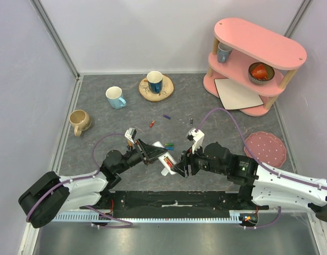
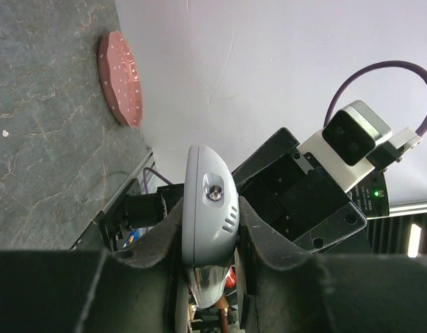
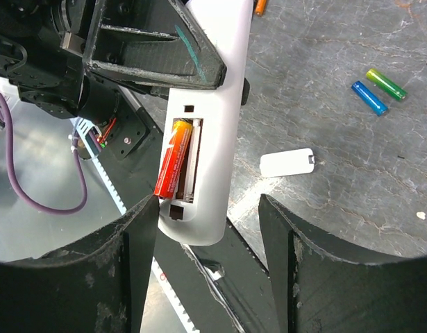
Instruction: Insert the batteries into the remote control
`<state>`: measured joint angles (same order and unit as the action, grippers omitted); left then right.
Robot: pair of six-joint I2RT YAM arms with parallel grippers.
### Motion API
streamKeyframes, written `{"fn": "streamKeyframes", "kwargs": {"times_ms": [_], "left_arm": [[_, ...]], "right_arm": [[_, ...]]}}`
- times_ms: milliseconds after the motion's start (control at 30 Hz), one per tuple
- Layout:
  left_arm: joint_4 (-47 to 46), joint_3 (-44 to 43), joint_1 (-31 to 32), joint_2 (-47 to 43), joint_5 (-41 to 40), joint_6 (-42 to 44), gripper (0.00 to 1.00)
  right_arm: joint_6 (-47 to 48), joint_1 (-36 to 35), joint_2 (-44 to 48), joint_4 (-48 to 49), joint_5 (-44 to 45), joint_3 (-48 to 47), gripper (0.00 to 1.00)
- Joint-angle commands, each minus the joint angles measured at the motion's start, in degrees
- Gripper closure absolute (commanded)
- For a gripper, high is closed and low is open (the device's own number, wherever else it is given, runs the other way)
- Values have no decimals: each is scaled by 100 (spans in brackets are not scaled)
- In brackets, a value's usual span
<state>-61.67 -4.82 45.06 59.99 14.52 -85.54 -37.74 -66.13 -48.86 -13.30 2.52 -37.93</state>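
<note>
My left gripper (image 1: 159, 155) is shut on the white remote control (image 1: 167, 161) and holds it above the table's near middle; in the left wrist view my gripper (image 2: 210, 211) clamps the remote (image 2: 207, 208) between both fingers. In the right wrist view the remote (image 3: 216, 104) shows its open compartment with a red-orange battery (image 3: 173, 158) lying tilted, partly in. My right gripper (image 3: 207, 208) is open around the remote's end, its left fingertip (image 3: 140, 215) at the battery's end. Blue (image 3: 369, 98) and green (image 3: 387, 83) batteries lie on the table. Red (image 1: 151, 124), purple (image 1: 166, 116) and dark (image 1: 191, 121) batteries lie farther back.
The white battery cover (image 3: 287, 163) lies on the table by the remote. A tan mug (image 1: 79, 121), a light blue mug (image 1: 116, 97) and a dark blue mug on a wooden coaster (image 1: 156, 85) stand at the back. A pink shelf (image 1: 253, 64) and pink plate (image 1: 265, 149) are right.
</note>
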Motion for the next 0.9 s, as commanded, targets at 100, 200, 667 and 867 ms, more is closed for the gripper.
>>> {"fn": "streamKeyframes", "kwargs": {"times_ms": [100, 200, 667, 867], "left_arm": [[-820, -63, 12, 57, 428, 116, 98], [-908, -80, 12, 57, 490, 151, 98], [-1356, -151, 12, 118, 912, 318, 98], [-1462, -177, 12, 154, 991, 336, 98]], "right_arm": [[47, 100, -185, 143, -103, -206, 34], [38, 144, -229, 170, -173, -215, 34], [-129, 452, -326, 530, -788, -91, 40], [-190, 583, -387, 644, -981, -48, 42]]}}
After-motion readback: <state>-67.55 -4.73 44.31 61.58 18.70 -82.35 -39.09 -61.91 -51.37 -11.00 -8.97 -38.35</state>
